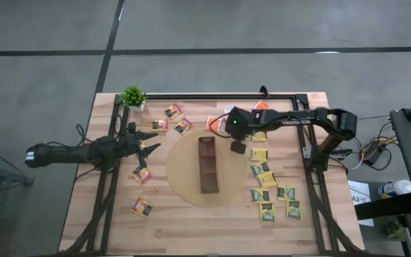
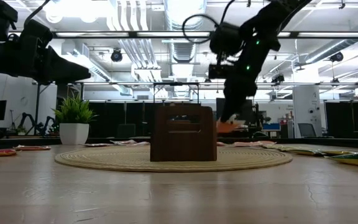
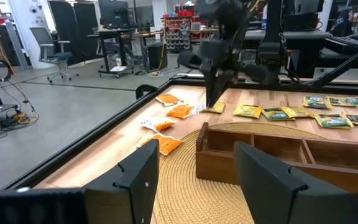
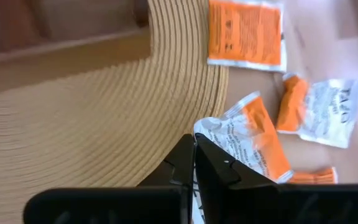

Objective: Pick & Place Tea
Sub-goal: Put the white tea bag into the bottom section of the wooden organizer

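Where the woven round mat (image 4: 98,118) curves at one o'clock, the right gripper (image 4: 194,163) pinches a crinkled orange-and-white tea sachet (image 4: 253,140); the left gripper (image 1: 150,145) gapes empty.

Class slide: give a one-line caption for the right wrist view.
Right gripper, shut on an orange tea sachet at the woven mat's edge.

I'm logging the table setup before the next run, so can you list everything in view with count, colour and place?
Tea sachets, yellow and dark green: about ten, right of the mat.
Tea sachets, orange: about eight, far side and left of the mat.
Round woven mat: one, tan, table centre.
Long wooden box: one, brown, on the mat.
Potted plant: one, green, far left corner.
Left gripper: open, left of the mat.
Right gripper: shut on orange-and-white sachet at the mat's edge.
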You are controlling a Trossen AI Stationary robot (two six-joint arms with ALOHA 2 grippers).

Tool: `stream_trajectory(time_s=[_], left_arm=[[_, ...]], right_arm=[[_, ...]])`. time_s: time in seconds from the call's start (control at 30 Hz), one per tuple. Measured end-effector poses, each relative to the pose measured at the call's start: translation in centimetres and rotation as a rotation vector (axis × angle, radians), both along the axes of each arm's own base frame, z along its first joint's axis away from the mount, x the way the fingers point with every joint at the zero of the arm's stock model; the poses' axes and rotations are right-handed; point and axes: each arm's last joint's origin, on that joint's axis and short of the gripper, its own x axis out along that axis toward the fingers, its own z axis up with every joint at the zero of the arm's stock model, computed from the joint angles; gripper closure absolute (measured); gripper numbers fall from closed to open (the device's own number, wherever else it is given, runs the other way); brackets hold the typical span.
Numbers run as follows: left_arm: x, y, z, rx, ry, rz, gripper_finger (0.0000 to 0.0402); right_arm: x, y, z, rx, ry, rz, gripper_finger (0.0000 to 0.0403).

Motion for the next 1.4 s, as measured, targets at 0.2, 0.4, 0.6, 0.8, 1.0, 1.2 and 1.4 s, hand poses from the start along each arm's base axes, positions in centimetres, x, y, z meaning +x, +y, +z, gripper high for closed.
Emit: stream_trajectory(time_s=[0.2, 0.4, 0.6, 0.8, 1.0, 1.2, 1.4], left_arm=[[0.0, 0.0, 0.0, 0.000, 0.000, 0.000, 0.0199], [0.0, 0.0, 0.0, 0.000, 0.000, -0.001, 0.0199], [0.0, 0.0, 0.0, 0.000, 0.000, -0.001, 0.0199], [0.0, 0.0, 0.0, 0.000, 0.000, -0.001, 0.0199], [0.0, 0.0, 0.0, 0.000, 0.001, -0.001, 0.0199], [0.0, 0.0, 0.0, 0.000, 0.000, 0.000, 0.0199], [0.0, 0.0, 0.0, 0.000, 0.000, 0.000, 0.0199]], right_arm=[[-1.3, 0.5, 3.4, -0.030, -0.113, -0.004, 0.0394], [-2.6, 1.3, 6.8, 0.060, -0.215, 0.044, 0.0394], [-3.2, 2.3, 9.4, 0.264, -0.304, 0.192, 0.0394], [-2.4, 3.3, 10.6, 0.361, -0.331, 0.269, 0.0394], [-0.7, 5.3, 9.4, 0.482, -0.268, 0.361, 0.0394], [0.6, 7.3, 8.9, 0.494, -0.246, 0.505, 0.0394], [1.2, 8.1, 9.0, 0.428, -0.250, 0.638, 0.0394]])
